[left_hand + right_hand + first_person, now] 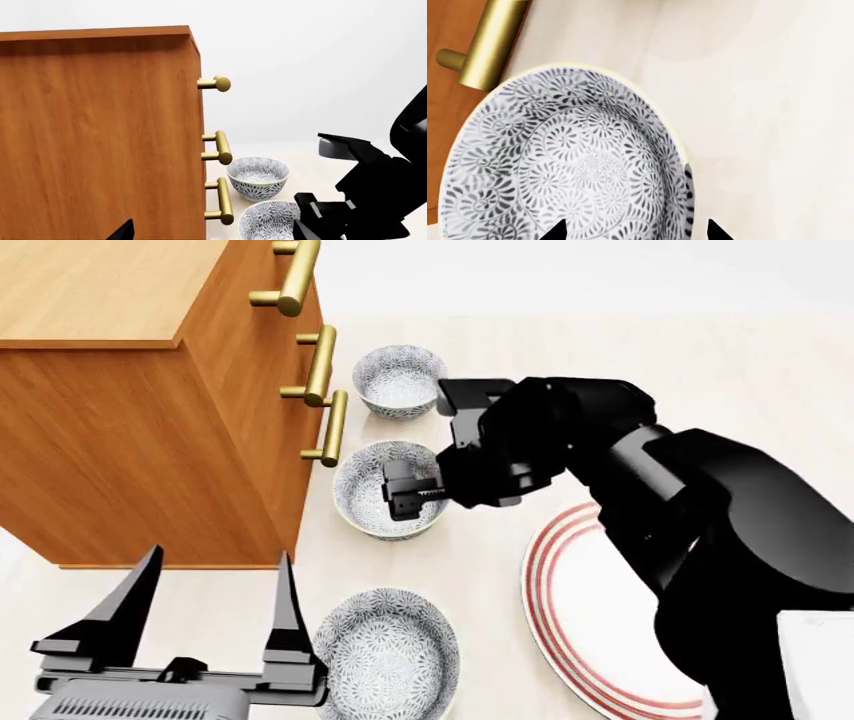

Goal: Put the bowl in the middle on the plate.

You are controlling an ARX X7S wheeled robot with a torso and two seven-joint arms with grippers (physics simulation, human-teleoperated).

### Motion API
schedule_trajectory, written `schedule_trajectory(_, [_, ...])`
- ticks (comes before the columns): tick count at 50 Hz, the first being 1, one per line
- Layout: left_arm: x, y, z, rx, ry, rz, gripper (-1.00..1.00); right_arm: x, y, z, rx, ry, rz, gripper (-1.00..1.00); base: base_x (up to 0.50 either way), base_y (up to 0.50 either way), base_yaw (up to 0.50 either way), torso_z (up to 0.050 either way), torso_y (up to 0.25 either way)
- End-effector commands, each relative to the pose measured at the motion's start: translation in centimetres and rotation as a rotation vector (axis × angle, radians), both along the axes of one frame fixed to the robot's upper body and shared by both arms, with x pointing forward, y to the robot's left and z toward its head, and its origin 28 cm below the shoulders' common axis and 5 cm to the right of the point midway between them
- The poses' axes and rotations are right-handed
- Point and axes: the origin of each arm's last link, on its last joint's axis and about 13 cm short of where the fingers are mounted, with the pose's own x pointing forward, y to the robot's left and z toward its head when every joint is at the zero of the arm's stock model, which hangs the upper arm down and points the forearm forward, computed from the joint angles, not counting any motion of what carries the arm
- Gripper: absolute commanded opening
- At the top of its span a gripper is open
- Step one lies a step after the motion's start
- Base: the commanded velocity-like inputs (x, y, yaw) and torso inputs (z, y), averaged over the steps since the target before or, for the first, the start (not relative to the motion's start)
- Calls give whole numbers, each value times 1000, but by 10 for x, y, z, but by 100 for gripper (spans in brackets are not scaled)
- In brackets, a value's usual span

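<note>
Bright, even, diffuse light fills all three rendered views, with no glare or blur. Shadows are faint: a soft one lies beside the tall brown wooden cabinet [134,420]. Edges stay sharp and undistorted.

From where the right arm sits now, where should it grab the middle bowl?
Pinch the bowl's rim on the side facing the plate, coming from above. It sits upright and open, and the cabinet crowds its other side. The right tool already straddles that rim.

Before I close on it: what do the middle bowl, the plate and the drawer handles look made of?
The bowl looks like glazed ceramic: white, dense grey-blue floral print inside and out. The plate looks likewise ceramic, smooth white with thin red rim rings. The handles look like brushed brass, gold with a soft sheen. Rendered, so all hedged.
</note>
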Motion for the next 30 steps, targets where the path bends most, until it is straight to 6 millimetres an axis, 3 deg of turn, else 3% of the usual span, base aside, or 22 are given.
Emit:
schedule_trajectory(1, [1,-1,-2,3,3,-4,100,1,0,-7,28,5,-12,100,0,0,0,0,0])
schedule_trajectory(30, [0,-1,-1,3,3,-8,100,1,0,-22,62,29,-47,100,0,0,0,0,0])
